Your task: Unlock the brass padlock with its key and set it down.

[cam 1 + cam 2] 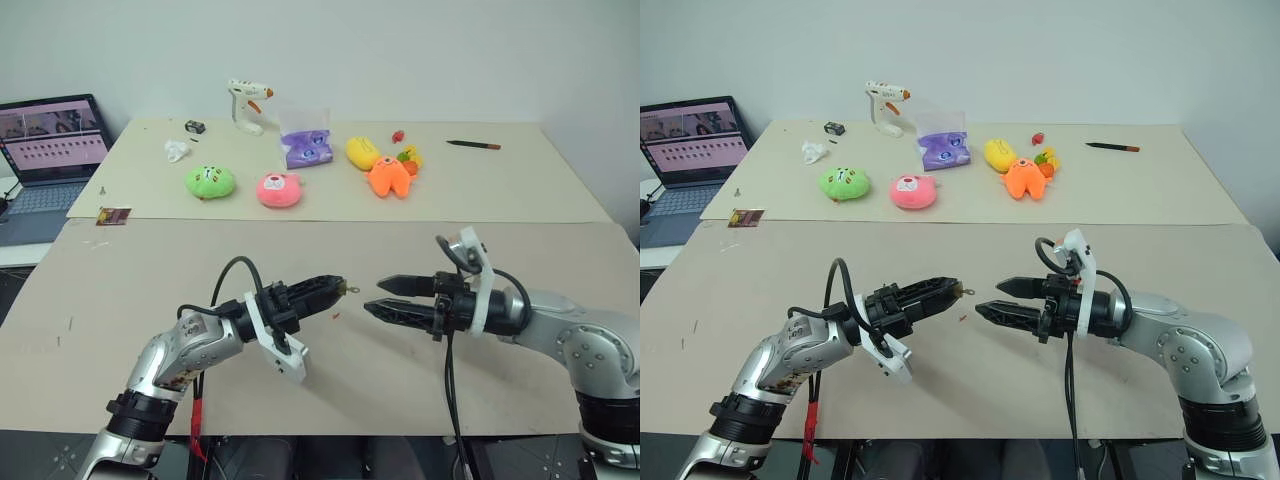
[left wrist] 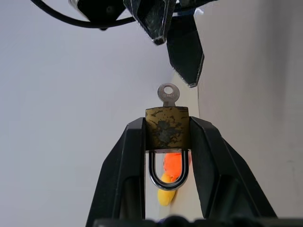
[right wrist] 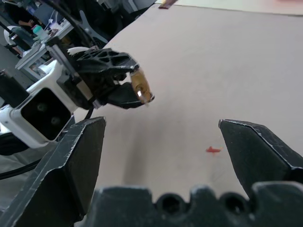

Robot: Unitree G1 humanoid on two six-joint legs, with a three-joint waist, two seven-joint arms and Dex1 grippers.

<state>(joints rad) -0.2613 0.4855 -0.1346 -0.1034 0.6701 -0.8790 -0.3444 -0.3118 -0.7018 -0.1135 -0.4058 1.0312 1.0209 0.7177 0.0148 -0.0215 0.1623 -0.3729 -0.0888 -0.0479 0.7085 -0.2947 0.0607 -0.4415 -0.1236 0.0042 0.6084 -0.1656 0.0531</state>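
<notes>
Left gripper (image 1: 338, 288) jaws clamp brass padlock (image 2: 166, 126) – key (image 2: 167, 94) sticking out (toward right gripper (image 1: 385, 297)), whose jaws gape wide, empty, above bench (image 1: 150, 290).

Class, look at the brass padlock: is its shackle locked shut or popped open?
Apparently shut. The brass padlock, clamped in the left claw, shows both legs of its shackle entering the body, with the key inserted.

bare table (image 1: 330, 380) below, toys (image 1: 279, 189) far

padlock (image 2: 166, 126) between left gripper (image 2: 166, 142) fingers
</notes>
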